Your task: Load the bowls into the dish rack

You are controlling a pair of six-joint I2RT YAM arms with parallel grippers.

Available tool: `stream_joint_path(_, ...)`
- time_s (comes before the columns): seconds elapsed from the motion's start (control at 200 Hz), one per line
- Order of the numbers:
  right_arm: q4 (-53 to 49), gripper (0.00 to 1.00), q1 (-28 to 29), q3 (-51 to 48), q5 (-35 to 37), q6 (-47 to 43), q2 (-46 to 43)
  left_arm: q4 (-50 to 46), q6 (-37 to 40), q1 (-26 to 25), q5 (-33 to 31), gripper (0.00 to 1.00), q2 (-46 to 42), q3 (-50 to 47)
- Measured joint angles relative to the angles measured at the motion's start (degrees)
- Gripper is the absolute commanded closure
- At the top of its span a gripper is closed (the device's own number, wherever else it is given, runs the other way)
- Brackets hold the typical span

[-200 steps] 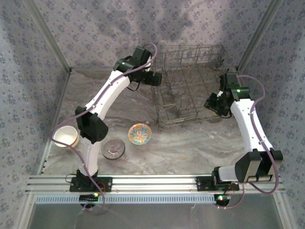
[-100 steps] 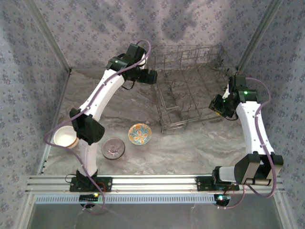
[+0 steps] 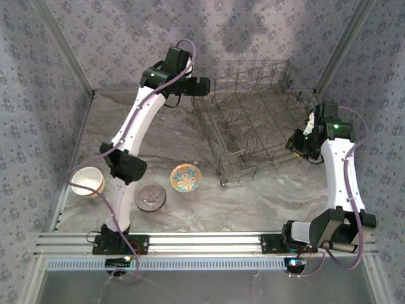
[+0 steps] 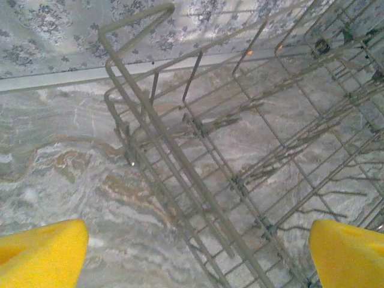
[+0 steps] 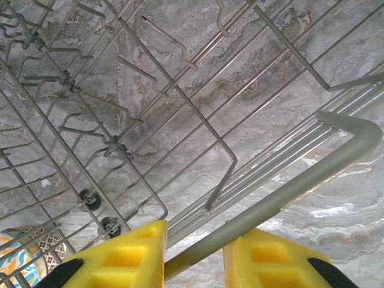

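Our right tool point(image 5: 195, 252) looks pinched on the dish rack point(image 3: 253, 126) rim, and the left tool point(image 4: 195, 255) is spread wide by its far corner. The bowls point(image 3: 150, 197) sit on the table point(image 3: 266, 196), well apart from it. If we tug unevenly, the rail slips out or the rack twists.

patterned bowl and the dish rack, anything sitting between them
Nothing sits there. In the top view a bare stretch of marbled table separates the patterned bowl from the near left corner of the dish rack.
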Motion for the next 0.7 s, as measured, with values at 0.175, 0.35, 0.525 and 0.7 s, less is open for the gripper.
stream_joint_path(0.175,0.26,0.62,0.07,-0.07,0.11,-1.73,0.0,2.36,-1.29,2.99,5.29,0.1,4.59,0.46)
stream_joint_path(0.35,0.63,0.61,0.09,-0.37,0.13,-2.69,-0.35,4.9,-1.7,4.04,11.82,0.15,6.6,0.46)
stream_joint_path(0.525,1.16,0.6,0.13,-0.85,0.13,-2.95,-0.74,7.54,-2.45,3.67,16.87,0.24,6.62,0.46)
stream_joint_path(0.7,1.29,0.6,0.13,-1.01,0.13,-2.95,-0.74,8.63,-3.1,3.58,19.47,0.33,6.62,0.24)
